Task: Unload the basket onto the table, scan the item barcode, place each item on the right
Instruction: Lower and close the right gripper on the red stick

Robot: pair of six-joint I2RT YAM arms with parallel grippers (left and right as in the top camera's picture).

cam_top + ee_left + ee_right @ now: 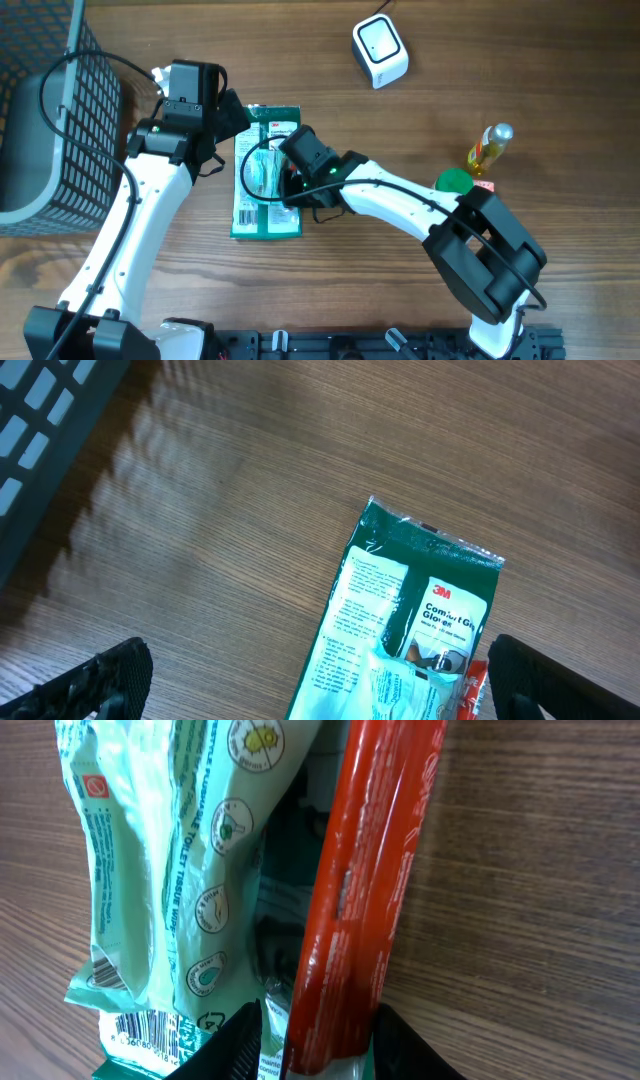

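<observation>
A red stick packet [370, 870] lies on a flat green glove package [266, 215] beside a pale green tissue pack [180, 840], which shows a barcode [135, 1032] at its end. My right gripper [315, 1045] straddles the near end of the red packet. The right jaw touches it and a narrow gap shows at the left jaw. My left gripper [320, 680] hangs wide open above the top end of the glove package [370, 590], holding nothing. The red packet [472, 690] peeks in beside its right finger. The white scanner [380, 52] sits at the back of the table.
A dark mesh basket [60, 120] stands at the far left. A yellow bottle [488, 148] and a green cap [454, 182] stand to the right, near the right arm's base.
</observation>
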